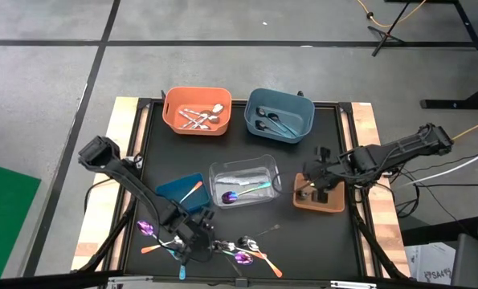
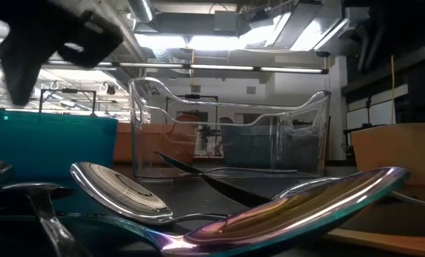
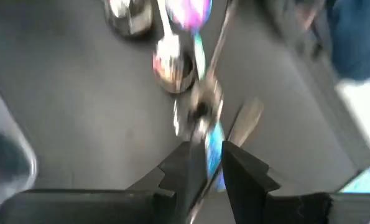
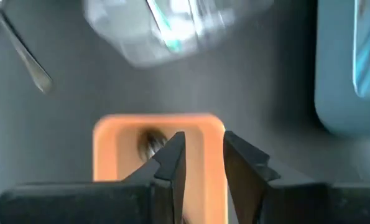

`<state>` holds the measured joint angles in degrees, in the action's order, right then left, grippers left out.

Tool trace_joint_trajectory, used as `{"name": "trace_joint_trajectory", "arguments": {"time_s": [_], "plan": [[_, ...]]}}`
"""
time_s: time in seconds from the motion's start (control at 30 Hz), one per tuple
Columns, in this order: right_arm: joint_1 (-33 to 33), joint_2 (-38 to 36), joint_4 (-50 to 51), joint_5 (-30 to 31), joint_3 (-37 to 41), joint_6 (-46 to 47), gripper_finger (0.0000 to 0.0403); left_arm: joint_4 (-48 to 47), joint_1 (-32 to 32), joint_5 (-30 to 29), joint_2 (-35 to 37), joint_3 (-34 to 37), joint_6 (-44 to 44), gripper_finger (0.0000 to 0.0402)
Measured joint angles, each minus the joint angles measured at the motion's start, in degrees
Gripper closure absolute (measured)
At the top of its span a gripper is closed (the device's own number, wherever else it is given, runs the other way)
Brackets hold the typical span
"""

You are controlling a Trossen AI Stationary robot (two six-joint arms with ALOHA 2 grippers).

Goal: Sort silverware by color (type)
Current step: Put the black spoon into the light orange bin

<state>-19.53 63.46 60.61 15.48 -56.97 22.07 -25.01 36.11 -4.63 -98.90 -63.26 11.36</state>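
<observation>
Two bins (image 1: 197,111) (image 1: 279,115) are sitting side by side at the table's far edge, each holding silverware. The clear bin (image 1: 244,181) is lying mid-table between two more bins (image 1: 182,191) (image 1: 319,194). Loose silverware (image 1: 243,250) is lying along the near edge.

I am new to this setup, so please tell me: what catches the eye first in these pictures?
First, the loose silverware scattered at the table's near edge, where the left hand is low among it, with a teal-handled piece between its fingers. Behind it stands the clear bin holding an iridescent spoon. The right hand hangs over the brown bin.
</observation>
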Motion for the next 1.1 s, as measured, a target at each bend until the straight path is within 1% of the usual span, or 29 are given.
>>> {"name": "trace_joint_trajectory", "arguments": {"time_s": [0.13,0.23,0.4,0.57,1.1], "plan": [[0.00,0.02,-6.14,0.00,0.00,-3.15,0.0308,-3.42,0.08,1.50,-1.37,0.02,-3.22,0.0317],[0.00,0.04,-8.37,0.00,0.00,-4.16,0.0308,-3.63,0.12,2.84,-2.65,0.02,-5.91,0.0317],[0.00,0.52,-8.54,-0.01,0.00,-4.18,0.0308,-4.12,0.10,3.00,-4.54,0.02,-10.53,0.0317],[0.00,0.51,-8.56,-0.44,0.02,-4.17,0.0308,-5.11,-0.01,2.87,-5.17,0.00,-13.35,0.0317],[0.00,0.52,-8.63,-0.54,0.02,-4.16,0.0308,-6.69,-0.21,2.62,-7.59,-0.13,-13.58,0.0317]]}}
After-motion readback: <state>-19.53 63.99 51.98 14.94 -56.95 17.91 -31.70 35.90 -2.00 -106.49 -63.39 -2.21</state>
